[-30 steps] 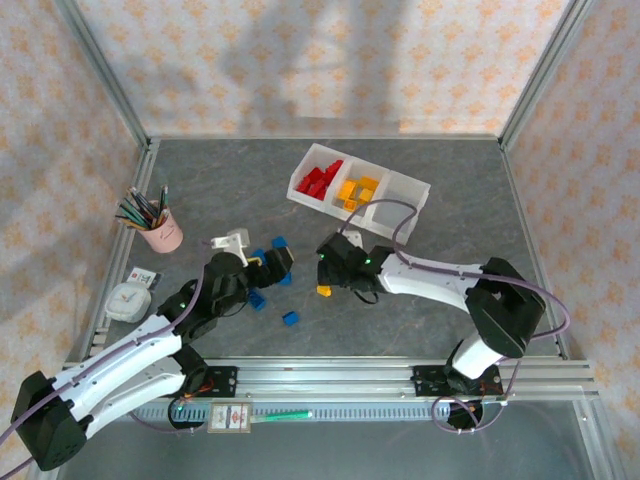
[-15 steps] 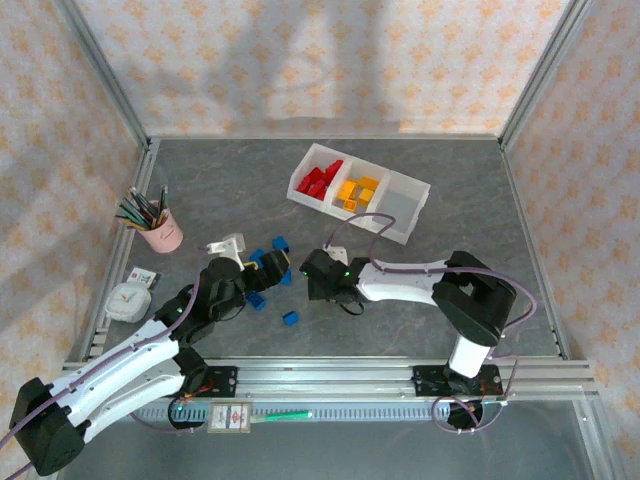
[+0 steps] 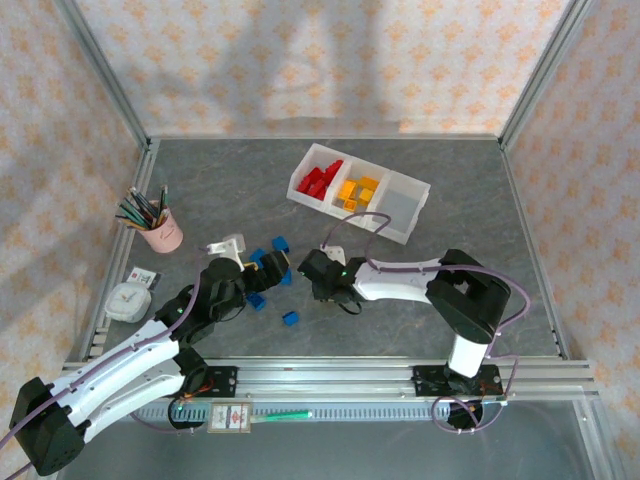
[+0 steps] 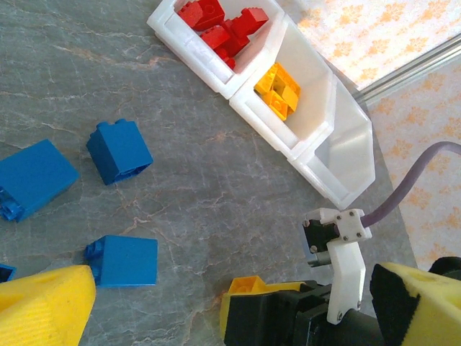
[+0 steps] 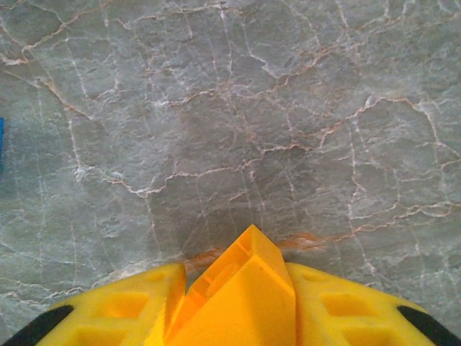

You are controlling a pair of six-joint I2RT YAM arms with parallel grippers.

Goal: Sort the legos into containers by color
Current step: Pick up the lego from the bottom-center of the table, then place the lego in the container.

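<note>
My right gripper (image 3: 318,283) is low on the table and shut on a yellow-orange wedge lego (image 5: 248,267), whose tip sticks out between the yellow fingers (image 5: 137,306). The left wrist view shows that same lego (image 4: 252,286) under the black gripper body. My left gripper (image 3: 268,262) hangs open just to the left, above several blue legos (image 4: 119,150) lying loose on the table. The containers (image 3: 395,225) stand at the back: red legos (image 4: 216,21) in the left compartment, orange legos (image 4: 279,85) in the middle one, and the right one shows no bricks.
A pink pencil cup (image 3: 162,232) stands at the left. A white clock (image 3: 127,300) and a small card (image 3: 143,275) lie near the left rail. Metal frame rails border the table on all sides.
My right gripper moved left over the yellow-orange lego and closed on it. My left arm shifted slightly toward the near edge and stayed open.
</note>
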